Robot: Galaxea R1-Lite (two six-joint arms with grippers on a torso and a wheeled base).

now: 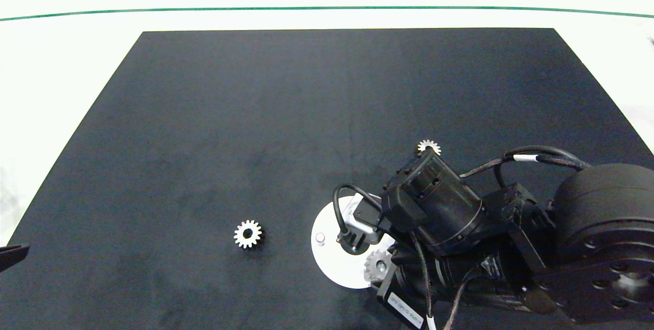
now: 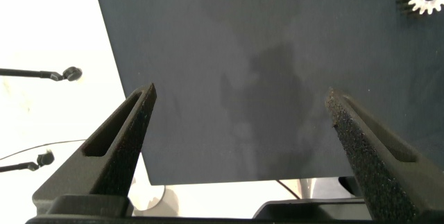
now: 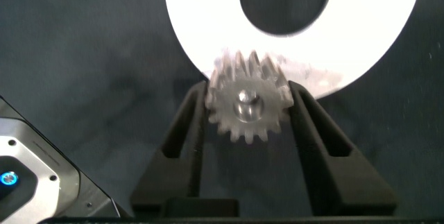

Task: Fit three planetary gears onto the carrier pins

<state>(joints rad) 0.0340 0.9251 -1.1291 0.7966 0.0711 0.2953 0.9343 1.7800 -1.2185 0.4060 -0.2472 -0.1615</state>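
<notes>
On the white disc [image 3: 208,37], the right gripper [image 3: 248,109] releases 1 planetary gear [image 3: 248,106] sitting over a carrier pin [image 3: 244,101]; left gripper [image 2: 239,102] idles wide apart, 2 gears [image 1: 248,234] loose.

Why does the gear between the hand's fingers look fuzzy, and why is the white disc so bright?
Right wrist view: the gear sits very near the camera, so its teeth blur, and light glares off the disc. Head view: the gear lying alone on the mat looks sharp.
</notes>
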